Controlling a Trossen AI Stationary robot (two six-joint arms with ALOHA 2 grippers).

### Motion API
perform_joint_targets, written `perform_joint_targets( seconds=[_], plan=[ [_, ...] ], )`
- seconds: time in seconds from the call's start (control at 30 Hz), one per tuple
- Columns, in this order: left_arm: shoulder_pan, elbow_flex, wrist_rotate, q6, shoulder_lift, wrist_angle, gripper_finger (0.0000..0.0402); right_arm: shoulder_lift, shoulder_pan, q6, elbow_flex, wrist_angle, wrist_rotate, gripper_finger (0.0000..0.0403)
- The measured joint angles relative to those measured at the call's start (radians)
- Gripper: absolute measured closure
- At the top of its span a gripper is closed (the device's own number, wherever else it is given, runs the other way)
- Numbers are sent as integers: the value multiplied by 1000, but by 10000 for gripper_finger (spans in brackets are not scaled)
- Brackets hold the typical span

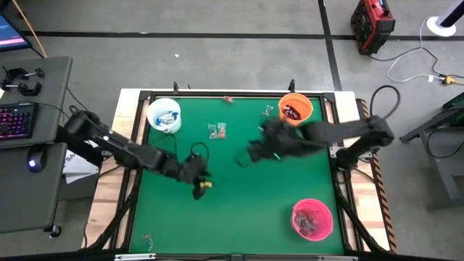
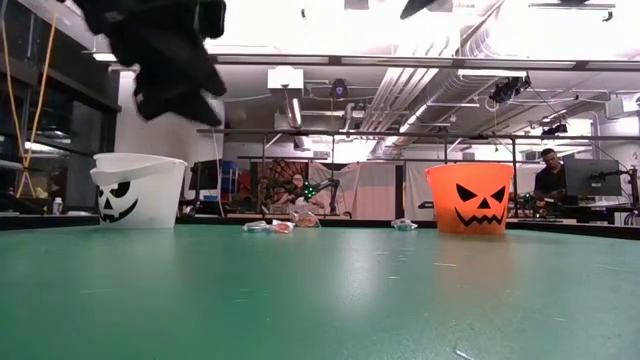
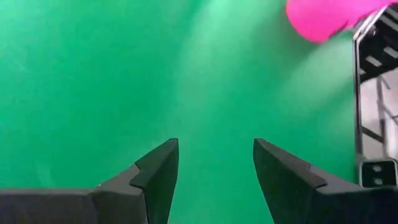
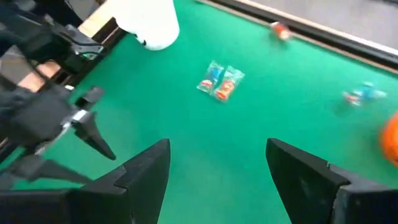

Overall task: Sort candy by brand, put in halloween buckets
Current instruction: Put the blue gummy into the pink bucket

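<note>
Right gripper [image 1: 250, 154]: frame centre, fingers spread, empty. Left gripper [image 1: 197, 190]: lower left of centre, fingers spread, empty. Candy pair [image 1: 217, 130]: on mat between white bucket [image 1: 164, 115] and orange bucket [image 1: 296, 109], up-left of right gripper, which appears slightly nearer. Long axis: cannot tell.

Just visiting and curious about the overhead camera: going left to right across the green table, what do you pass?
White bucket → left end effector → pair of candies → right end effector → orange bucket → pink bucket.
</note>
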Motion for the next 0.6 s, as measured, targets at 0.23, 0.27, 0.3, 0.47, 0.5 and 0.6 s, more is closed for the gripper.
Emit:
perform_joint_targets(
  seconds=[0.23,0.27,0.3,0.47,0.5,0.6],
  plan=[
    [242,1,102,318,-197,-85,204,153,-350,-184,0,185,-287,145],
    [283,1,128,360,-227,-102,204,171,-401,-184,0,188,-313,145],
    [323,1,152,395,-254,-115,204,188,-451,-182,0,183,-336,145],
    [507,1,241,511,-371,-133,204,275,-680,-98,0,128,-420,145],
    [538,1,266,524,-384,-133,204,293,-713,-76,0,121,-427,145],
    [614,1,330,540,-409,-132,204,341,-778,-11,0,119,-456,145]
  ],
)
